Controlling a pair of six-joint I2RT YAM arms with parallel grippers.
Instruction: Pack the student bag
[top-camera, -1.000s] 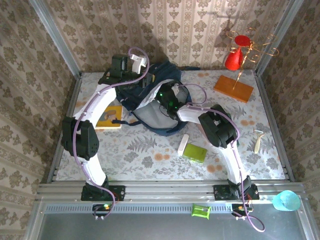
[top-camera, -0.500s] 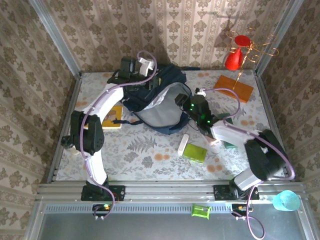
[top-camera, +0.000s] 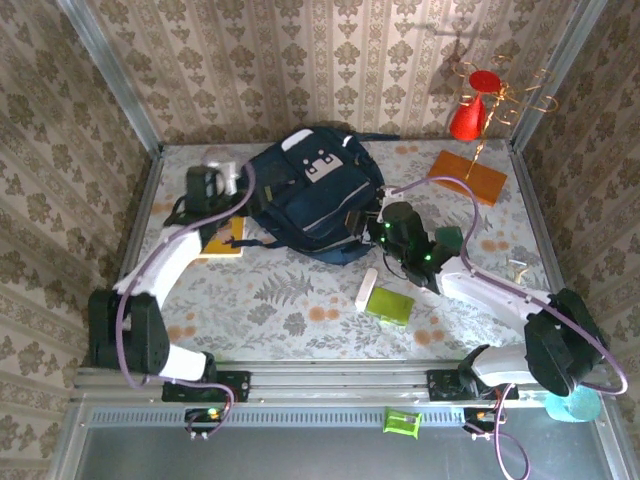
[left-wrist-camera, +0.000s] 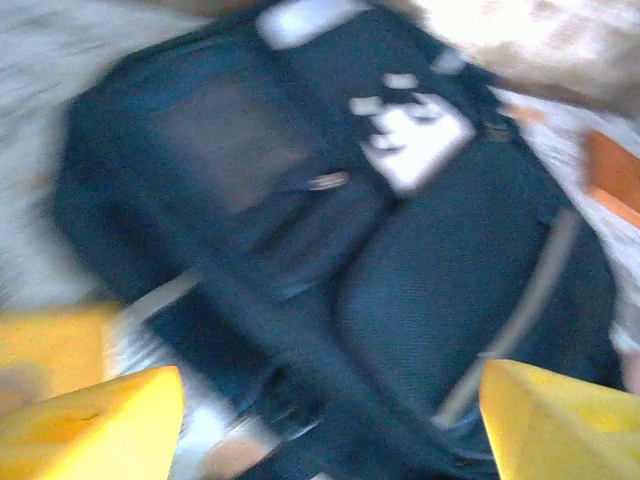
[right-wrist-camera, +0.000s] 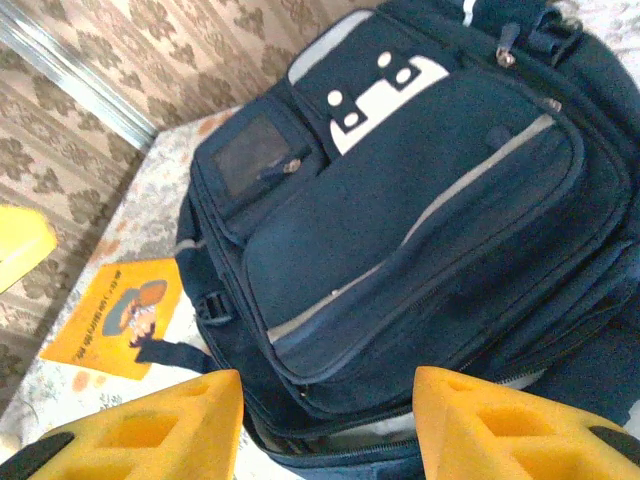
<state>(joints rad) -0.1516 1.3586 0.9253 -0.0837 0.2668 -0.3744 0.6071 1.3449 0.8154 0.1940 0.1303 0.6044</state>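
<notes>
The student bag (top-camera: 315, 200) lies front-up at the back middle of the table, its flap down. The white-grey buckle patch (right-wrist-camera: 375, 92) and the thin light stripe (right-wrist-camera: 470, 185) face up. A slit of pale lining shows at its near edge (right-wrist-camera: 400, 430). My left gripper (top-camera: 228, 186) hovers at the bag's left side, open, with the bag blurred between its yellow fingers (left-wrist-camera: 90, 420). My right gripper (top-camera: 368, 222) is at the bag's lower right edge, open, with nothing between its fingers (right-wrist-camera: 150, 430).
A yellow booklet (top-camera: 222, 238) lies left of the bag under a strap. A white bar (top-camera: 366, 289) and a green box (top-camera: 389, 305) sit in front. An orange board (top-camera: 467, 177) and a red cone on a wire stand (top-camera: 470, 115) are at the back right.
The bag's flap, held open before, now lies shut over the opening. My left arm drew back to the left. My right arm pulled out of the bag to its right edge.
</notes>
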